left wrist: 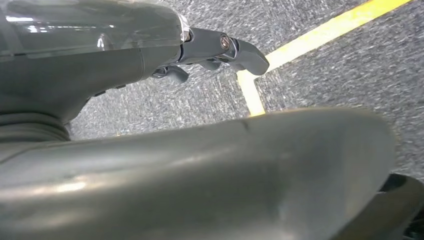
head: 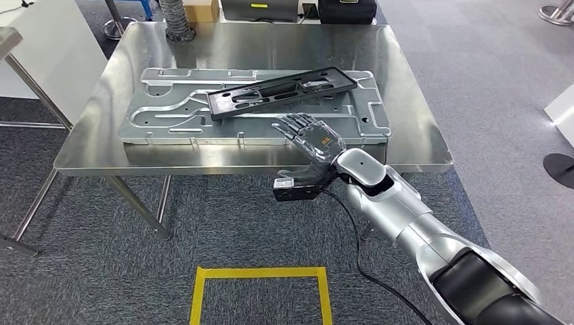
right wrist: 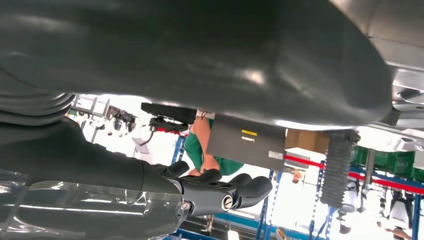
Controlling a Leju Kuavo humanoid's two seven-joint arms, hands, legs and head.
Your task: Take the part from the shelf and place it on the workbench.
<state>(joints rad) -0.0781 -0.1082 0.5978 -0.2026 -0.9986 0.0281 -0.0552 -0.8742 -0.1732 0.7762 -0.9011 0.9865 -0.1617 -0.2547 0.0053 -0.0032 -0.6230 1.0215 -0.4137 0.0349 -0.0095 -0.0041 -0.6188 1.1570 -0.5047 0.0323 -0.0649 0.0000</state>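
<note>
Black part [head: 281, 91] lies flat, angled, atop the grey metal panel [head: 169, 118] on the counter [head: 420, 145]. Right hand [head: 310, 135] hovers at the panel's near edge, fingers spread, holding nothing. Left hand [left wrist: 200, 50] hangs above carpet, fingers extended, holding nothing.

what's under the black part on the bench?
The black part lies across a large grey metal panel, which rests on the steel workbench. The panel surface beneath the part is covered.
</note>
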